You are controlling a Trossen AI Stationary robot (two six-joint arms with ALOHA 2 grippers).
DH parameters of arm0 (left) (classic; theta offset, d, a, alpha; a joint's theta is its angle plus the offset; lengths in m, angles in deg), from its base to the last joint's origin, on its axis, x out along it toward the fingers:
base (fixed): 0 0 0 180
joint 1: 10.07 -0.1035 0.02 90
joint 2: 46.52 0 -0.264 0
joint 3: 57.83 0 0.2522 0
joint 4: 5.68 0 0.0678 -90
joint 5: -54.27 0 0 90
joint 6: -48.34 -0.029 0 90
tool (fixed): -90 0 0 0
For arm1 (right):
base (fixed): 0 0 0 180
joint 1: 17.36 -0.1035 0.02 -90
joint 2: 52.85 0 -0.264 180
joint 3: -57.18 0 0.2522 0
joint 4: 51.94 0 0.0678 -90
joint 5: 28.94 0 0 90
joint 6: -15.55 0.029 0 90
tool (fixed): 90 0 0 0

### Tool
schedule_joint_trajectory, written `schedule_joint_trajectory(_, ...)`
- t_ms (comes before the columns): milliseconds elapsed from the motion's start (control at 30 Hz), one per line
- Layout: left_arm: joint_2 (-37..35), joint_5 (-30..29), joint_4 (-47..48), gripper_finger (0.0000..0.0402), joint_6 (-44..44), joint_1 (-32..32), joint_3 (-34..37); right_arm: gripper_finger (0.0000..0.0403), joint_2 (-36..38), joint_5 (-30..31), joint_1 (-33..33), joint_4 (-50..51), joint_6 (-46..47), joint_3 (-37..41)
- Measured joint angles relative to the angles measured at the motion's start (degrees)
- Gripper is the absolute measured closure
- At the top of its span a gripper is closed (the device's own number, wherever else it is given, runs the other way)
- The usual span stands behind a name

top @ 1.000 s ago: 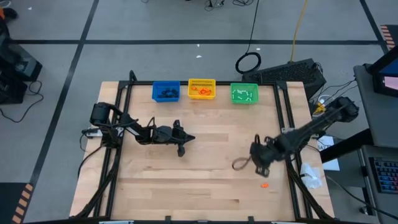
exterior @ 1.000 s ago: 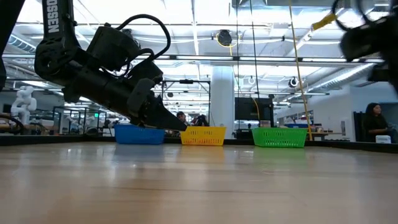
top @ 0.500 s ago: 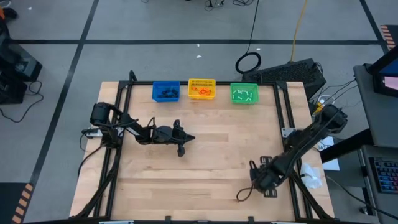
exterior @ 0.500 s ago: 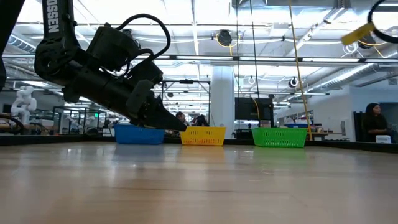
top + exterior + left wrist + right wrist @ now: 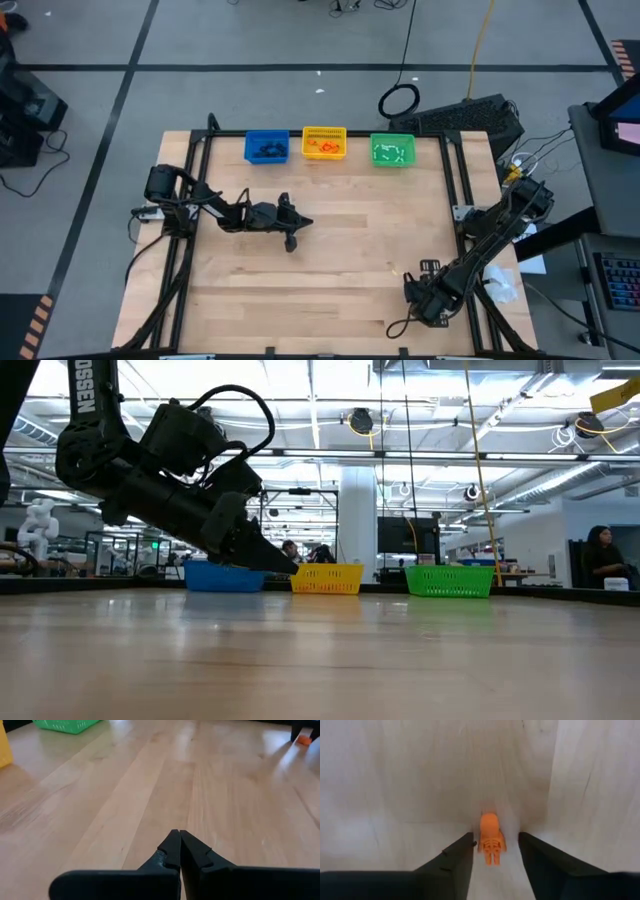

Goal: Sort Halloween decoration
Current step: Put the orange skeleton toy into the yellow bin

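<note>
**With the worktop nearly bare, right tool stands over an orange trinket**

While I watch from the overhead camera, the pale wooden worktop lies mostly uncovered, its planks running side to side inside a black frame. Along the far edge sit three bins in a row: a blue bin, a yellow bin and a green bin, each with small pieces inside. Grey floor with dark tape lines surrounds the worktop, and the low camera looks into a large lit hall, where a person sits far off.

My right tool is down near the front right corner, close to the frame rail. Its fingers stand narrowly apart, and the orange skeleton figure lies flat on the wood between them, untouched as far as I can tell.

My left tool waits over the left middle of the worktop, fingers pressed together on nothing. Between the two arms the wood is wide open.
</note>
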Motion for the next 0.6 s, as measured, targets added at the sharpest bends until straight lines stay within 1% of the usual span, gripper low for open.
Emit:
schedule_joint_trajectory(133,0.0,-0.4,0.4,0.0402,-0.3,-0.1,0.6,0.0294,-1.0,0.0,0.0,0.2,0.2,0.1)
schedule_joint_trajectory(233,-0.3,-0.5,0.1,0.0402,0.0,-0.3,1.6,0.0337,0.6,0.2,0.1,-0.1,0.0,0.1)
schedule_joint_trajectory(367,-0.4,-0.8,-3.9,0.0402,0.1,-0.2,3.3,0.0389,3.8,0.2,1.5,0.6,-0.8,0.4)
schedule_joint_trajectory(400,-0.7,-0.8,-5.0,0.0402,0.1,-0.2,3.9,0.0394,4.6,0.8,2.2,0.8,-1.2,0.5)
schedule_joint_trajectory(500,-1.9,-0.8,-8.3,0.0402,0.0,-0.3,5.7,0.0393,6.9,4.9,4.6,0.6,-2.1,0.4)
schedule_joint_trajectory(600,-3.7,-0.8,-9.4,0.0402,0.1,-0.3,8.1,0.0397,8.4,7.8,7.8,-0.3,-5.9,0.4)
